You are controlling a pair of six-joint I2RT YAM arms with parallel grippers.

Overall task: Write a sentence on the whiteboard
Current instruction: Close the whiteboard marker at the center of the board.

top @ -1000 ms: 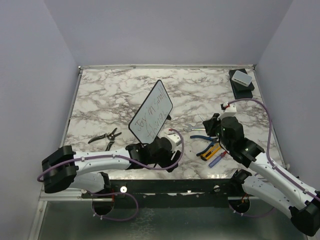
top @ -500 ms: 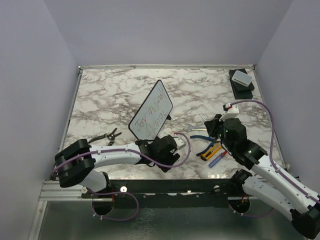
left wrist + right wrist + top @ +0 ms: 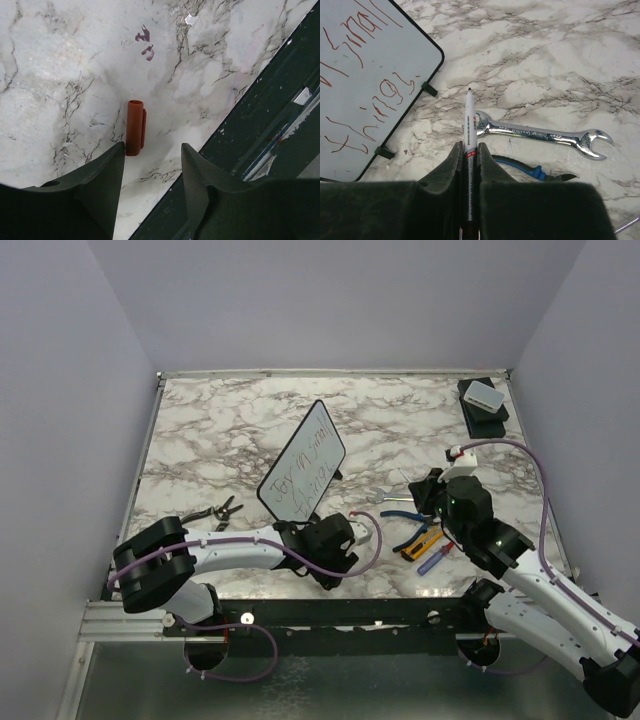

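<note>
I'm hovering the left tool [image 3: 152,150], jaws apart, over a red marker cap [image 3: 134,127]; the right tool [image 3: 470,150] is clamping a marker [image 3: 470,117]. The whiteboard [image 3: 303,462], carrying the sentence [image 3: 300,475], is standing at its ten o'clock.

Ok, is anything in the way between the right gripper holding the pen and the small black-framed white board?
Nothing upright does. A flat silver wrench lies beside the white pen held in the right gripper; only bare marble table separates the pen from the black-framed whiteboard.
</note>
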